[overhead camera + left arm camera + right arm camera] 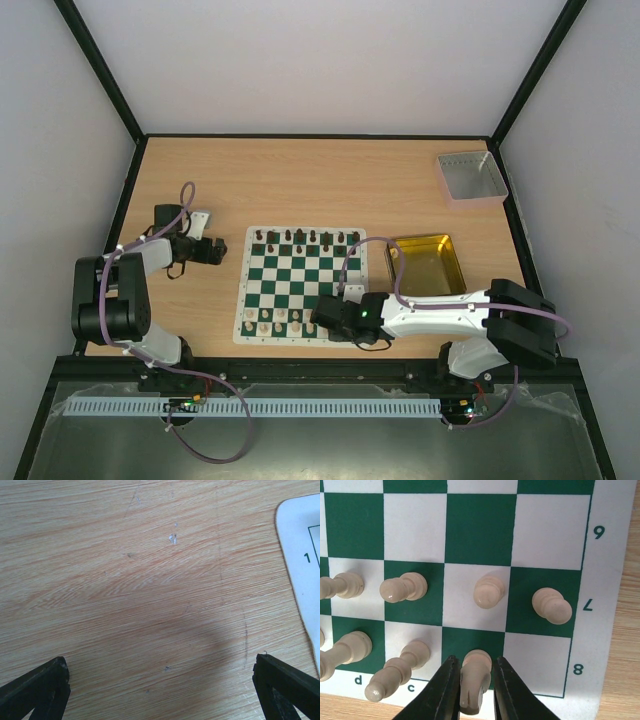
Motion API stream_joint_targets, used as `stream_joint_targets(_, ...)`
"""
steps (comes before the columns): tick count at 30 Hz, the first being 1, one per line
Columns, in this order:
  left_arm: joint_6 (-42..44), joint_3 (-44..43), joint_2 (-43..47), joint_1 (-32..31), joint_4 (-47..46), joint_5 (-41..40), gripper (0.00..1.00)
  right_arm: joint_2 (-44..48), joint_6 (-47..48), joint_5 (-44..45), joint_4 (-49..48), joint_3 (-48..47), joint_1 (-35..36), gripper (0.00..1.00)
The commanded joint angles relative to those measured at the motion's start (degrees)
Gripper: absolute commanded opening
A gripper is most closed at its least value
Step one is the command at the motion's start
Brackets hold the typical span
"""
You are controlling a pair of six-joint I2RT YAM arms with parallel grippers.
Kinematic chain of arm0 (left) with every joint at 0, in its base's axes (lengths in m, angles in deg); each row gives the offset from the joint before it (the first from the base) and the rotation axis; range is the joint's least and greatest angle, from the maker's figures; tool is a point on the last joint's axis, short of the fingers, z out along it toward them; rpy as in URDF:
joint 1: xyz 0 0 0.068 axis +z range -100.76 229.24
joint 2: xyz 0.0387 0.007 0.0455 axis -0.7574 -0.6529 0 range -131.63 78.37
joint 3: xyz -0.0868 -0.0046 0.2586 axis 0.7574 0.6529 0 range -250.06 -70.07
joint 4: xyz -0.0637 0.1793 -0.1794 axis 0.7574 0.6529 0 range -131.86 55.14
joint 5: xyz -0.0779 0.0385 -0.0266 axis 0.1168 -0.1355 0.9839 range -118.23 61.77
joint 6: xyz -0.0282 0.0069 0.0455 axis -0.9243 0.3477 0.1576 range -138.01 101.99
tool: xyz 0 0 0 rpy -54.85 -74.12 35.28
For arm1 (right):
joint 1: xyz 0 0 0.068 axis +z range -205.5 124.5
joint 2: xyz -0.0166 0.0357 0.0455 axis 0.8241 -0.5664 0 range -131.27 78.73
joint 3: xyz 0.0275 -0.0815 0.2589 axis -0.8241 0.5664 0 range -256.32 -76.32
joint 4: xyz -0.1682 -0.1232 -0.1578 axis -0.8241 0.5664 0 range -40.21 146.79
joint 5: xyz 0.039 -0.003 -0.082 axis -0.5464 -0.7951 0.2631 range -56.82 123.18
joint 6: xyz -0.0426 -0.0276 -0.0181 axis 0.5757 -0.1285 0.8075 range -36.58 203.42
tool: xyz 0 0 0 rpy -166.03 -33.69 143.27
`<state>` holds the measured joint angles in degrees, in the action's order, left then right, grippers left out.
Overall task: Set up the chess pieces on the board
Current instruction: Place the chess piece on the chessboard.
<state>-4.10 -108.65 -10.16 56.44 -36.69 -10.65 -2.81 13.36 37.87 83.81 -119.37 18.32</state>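
The cream chess pieces (280,318), small upright figurines, stand in the two near rows of the flat green-and-white checked board (300,280). The dark brown chess pieces (305,238) stand in two rows along the far edge of the board.

Left of the board and apart from it, the black left gripper (216,250) hangs over the light wooden table (125,580). Its fingers (45,685) stand wide apart with only bare wood between them. In its wrist view, the rounded white corner of the board lies at the right side.

At the near right corner of the board, the black right gripper (475,660) is low over the row marked 8. Its fingers (445,690) stand narrow, one on each side of a single cream piece (476,677). This piece is on a green square, the second one from the right edge of the board. The fingers are very close to it, but I cannot tell if they press it. More cream pieces are in the same row to the left of it, and others are in the row marked 7.

Just beside the right edge of the board lies a shallow gold metal tin (430,265). A grey square tray (470,175) lies further right and toward the far side, well apart from the board.
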Motion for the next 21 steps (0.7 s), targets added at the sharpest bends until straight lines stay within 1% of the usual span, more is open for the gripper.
stream_joint_targets(1,0.1,-1.2,-0.7,0.3,1.2,0.7,0.99,-0.7,0.1,0.5,-0.2,-1.1,-0.2,0.19)
stream_joint_targets(7,0.1,-1.2,-0.7,0.4,1.2,0.6,0.99,0.0,-0.7,1.4,0.1,-1.3,-0.3,0.22)
stream_joint_targets(9,0.1,-1.2,-0.7,0.4,1.2,0.7,0.99,0.5,-0.7,1.6,0.3,-1.5,-0.3,0.26)
stream_joint_targets(16,0.2,-1.5,-1.1,0.4,1.3,0.8,0.99,1.2,-1.5,2.5,0.7,-1.5,-0.3,0.27)
stream_joint_targets(17,0.2,-1.5,-1.1,0.4,1.3,0.7,0.99,1.3,-1.6,2.7,1.0,-1.7,-0.3,0.31)
stream_joint_targets(21,0.2,-1.4,-1.1,0.4,1.3,0.8,0.99,3.3,-1.0,5.3,4.5,-3.5,-1.1,0.31)
